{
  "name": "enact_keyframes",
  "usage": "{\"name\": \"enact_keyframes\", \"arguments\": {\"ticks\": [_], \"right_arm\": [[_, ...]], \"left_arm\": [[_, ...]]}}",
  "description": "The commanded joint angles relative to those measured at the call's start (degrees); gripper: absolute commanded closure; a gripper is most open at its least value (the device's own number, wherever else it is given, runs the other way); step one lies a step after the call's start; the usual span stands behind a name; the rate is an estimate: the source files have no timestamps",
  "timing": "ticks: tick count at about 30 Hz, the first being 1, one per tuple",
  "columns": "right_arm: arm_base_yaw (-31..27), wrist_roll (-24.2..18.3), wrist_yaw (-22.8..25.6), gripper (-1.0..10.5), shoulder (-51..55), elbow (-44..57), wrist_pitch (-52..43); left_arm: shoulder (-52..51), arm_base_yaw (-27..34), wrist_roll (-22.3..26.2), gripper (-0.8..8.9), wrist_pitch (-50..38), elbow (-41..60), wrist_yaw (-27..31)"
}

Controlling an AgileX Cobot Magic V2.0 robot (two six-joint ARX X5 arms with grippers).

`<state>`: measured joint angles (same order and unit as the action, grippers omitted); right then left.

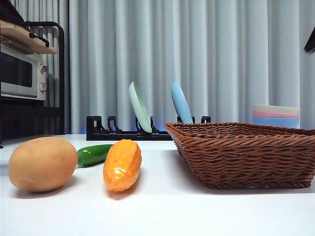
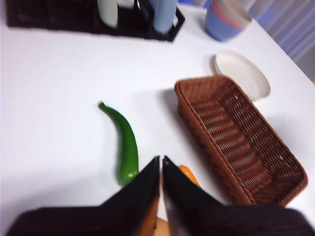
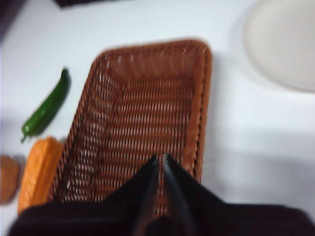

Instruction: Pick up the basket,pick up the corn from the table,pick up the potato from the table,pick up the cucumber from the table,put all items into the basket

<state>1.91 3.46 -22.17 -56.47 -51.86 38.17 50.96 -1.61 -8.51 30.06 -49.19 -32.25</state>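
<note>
The right gripper [image 3: 160, 158], jaws pressed together, hangs above the empty basket [image 3: 147, 118], while the left gripper [image 2: 161, 160], jaws likewise together, hovers over the vegetables. On the white table [image 1: 162, 211], seen from the front, the basket [image 1: 246, 155] sits at three o'clock. The corn [image 1: 122, 164] lies near centre, just beside the basket and apart from it. The potato [image 1: 43, 163] rests at nine o'clock. The cucumber [image 1: 93, 154] lies behind, between potato and corn. A dish rack [image 1: 128, 132] holding two plates stands at twelve o'clock, stacked bowls [image 1: 275, 115] at two o'clock.
</note>
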Motion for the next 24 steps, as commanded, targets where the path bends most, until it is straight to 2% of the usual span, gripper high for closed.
{"name": "enact_keyframes", "arguments": {"ticks": [1,2,4,11,24], "right_arm": [[0.02,-1.66,-0.35,6.5,-1.7,-0.02,0.52],[0.02,-1.66,-0.33,6.1,-2.29,-0.02,0.57],[0.02,-2.03,0.09,5.9,-3.54,-0.02,0.48],[0.04,-2.97,0.09,6.0,-11.13,-0.5,-3.76],[1.25,-4.28,-1.68,6.3,-36.7,-10.1,-4.24]], "left_arm": [[1.25,0.07,0.66,5.5,0.57,-0.15,-0.85],[1.55,0.07,0.37,4.97,0.68,-0.15,-0.85],[1.97,0.07,-0.63,4.66,0.92,-0.15,-0.87],[2.14,0.02,-0.7,4.67,0.9,-0.15,-0.9],[2.16,0.02,-0.46,4.67,0.9,-0.15,-0.85]]}}
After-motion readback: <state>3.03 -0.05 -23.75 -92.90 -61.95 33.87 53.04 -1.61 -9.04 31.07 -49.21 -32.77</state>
